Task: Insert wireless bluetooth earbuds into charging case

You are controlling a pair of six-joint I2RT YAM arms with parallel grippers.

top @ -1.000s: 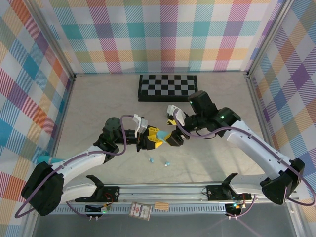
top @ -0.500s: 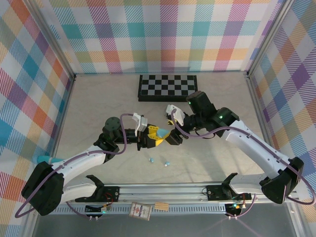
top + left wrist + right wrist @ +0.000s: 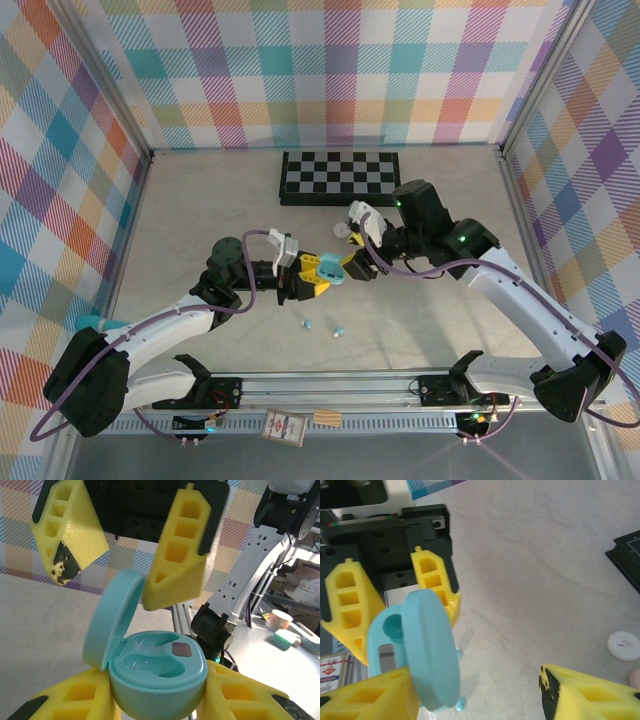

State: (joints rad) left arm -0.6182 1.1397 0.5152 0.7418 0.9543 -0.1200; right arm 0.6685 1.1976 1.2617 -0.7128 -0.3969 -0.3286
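**Observer A:** Report the left tool.

**Observer B:** The left tool [image 3: 315, 276] is pinching the teal charging case [image 3: 157, 672] by its base, one yellow finger on each side. The case is held clear of the table [image 3: 200, 200], near the middle of the work area.

**Observer A:** Lid position?

**Observer B:** The lid [image 3: 430, 650] is swung up on its hinge and stands roughly upright. From the left wrist view, both moulded wells in the base face the camera.

**Observer A:** Report the right tool.

**Observer B:** The right tool [image 3: 475, 680] faces the left tool across the case. Its fingers are spread wide, with nothing pinched between them. One finger sits just beside the inner face of the lid; whether it touches, I cannot tell. The other finger is well apart from the case.

**Observer A:** Location of the earbuds?

**Observer B:** Two small teal earbuds [image 3: 308, 324] lie on the table below the case, on the side nearer the arm bases. They are near each other but apart, and neither tool touches them.

**Observer A:** Other items?

**Observer B:** A small white round piece [image 3: 343, 231] lies on the table just behind the right tool, between it and the chessboard [image 3: 340, 177]. The chessboard lies flat near the far edge of the table.
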